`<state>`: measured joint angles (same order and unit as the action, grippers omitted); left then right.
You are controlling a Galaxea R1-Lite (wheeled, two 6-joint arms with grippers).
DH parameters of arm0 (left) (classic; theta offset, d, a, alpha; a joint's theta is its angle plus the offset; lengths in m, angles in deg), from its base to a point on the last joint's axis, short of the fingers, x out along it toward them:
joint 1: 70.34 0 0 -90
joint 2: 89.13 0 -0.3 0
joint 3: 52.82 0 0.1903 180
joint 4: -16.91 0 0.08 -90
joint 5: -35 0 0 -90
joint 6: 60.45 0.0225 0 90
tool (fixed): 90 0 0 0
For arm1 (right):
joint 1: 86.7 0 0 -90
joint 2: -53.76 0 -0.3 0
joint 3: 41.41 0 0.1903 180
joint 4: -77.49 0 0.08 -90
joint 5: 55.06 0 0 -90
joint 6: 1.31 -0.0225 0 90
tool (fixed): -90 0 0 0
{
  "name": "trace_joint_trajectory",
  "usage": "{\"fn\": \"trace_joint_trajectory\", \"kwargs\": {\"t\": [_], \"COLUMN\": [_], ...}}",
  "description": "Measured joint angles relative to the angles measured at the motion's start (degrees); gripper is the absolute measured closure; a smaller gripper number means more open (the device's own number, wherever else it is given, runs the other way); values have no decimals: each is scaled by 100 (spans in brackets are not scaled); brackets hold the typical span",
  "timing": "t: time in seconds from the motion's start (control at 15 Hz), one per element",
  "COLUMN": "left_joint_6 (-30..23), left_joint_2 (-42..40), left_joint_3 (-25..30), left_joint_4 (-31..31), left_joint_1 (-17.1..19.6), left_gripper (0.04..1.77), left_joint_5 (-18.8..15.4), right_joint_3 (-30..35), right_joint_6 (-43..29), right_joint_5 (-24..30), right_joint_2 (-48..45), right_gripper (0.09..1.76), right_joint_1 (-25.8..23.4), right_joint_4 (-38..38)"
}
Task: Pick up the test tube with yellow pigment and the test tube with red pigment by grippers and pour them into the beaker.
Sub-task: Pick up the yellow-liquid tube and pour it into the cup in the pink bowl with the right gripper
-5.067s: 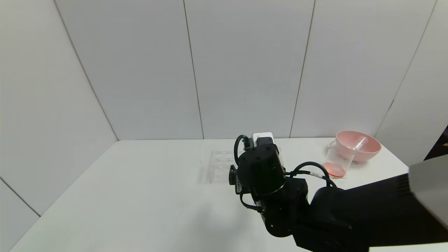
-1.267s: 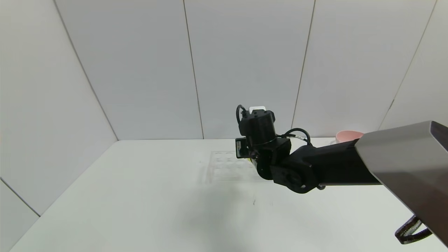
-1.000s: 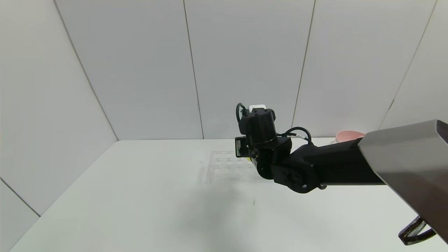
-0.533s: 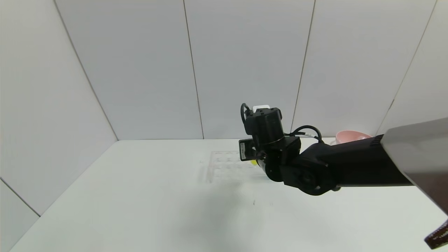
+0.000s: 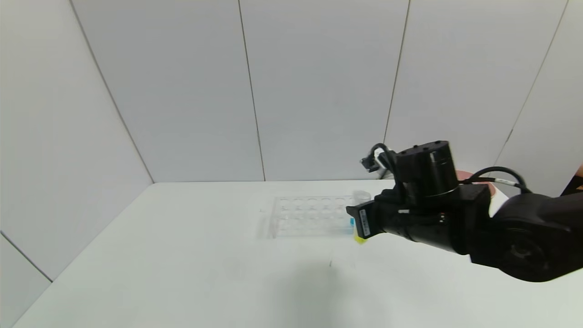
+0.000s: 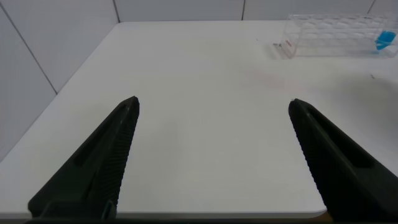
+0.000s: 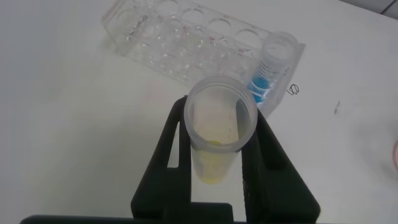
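Yellow-pigment tube (image 7: 217, 146) is up off the table, upright, pinched on both sides by the right gripper (image 7: 219, 163), whose black fingers (image 7: 266, 167) press on its clear wall; the yellow liquid sits in its rounded bottom. In the head view that yellow tip (image 5: 360, 237) pokes out under the arm, just right of the clear tube rack (image 5: 309, 216). Just beyond it, the blue-liquid tube (image 7: 270, 73) stands in the rack's end hole. The left gripper (image 6: 211, 158) points level, well above table height, just short of the white table's near edge, fingers spread wide, nothing between them. At the far right a sliver of the pink bowl (image 5: 467, 175) peeks over the arm.
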<state>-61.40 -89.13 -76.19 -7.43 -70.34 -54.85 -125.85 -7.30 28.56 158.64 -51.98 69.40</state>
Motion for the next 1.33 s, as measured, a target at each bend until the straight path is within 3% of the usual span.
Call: {"fn": "trace_joint_trajectory", "kwargs": {"t": [0.27,0.6,0.93,1.33], "left_joint_6": [0,0,0,0], "left_joint_2": [0,0,0,0], "left_joint_3": [0,0,0,0], "left_joint_4": [0,0,0,0], "left_joint_1": [0,0,0,0], "left_gripper": [9,9,9,9], "left_joint_5": [0,0,0,0], "right_joint_3": [767,735,74,-1346], "right_joint_6": [1006,2249,3417,5298], "right_joint_5": [1157,2400,2994,3150], "right_joint_2": [-830,-1471,-1417,-568], "right_gripper": [133,133,133,133], "right_joint_1": [-1152,-2753,-4073,-5149], "right_joint_4": [-332,-1666,-2701,-3981]}}
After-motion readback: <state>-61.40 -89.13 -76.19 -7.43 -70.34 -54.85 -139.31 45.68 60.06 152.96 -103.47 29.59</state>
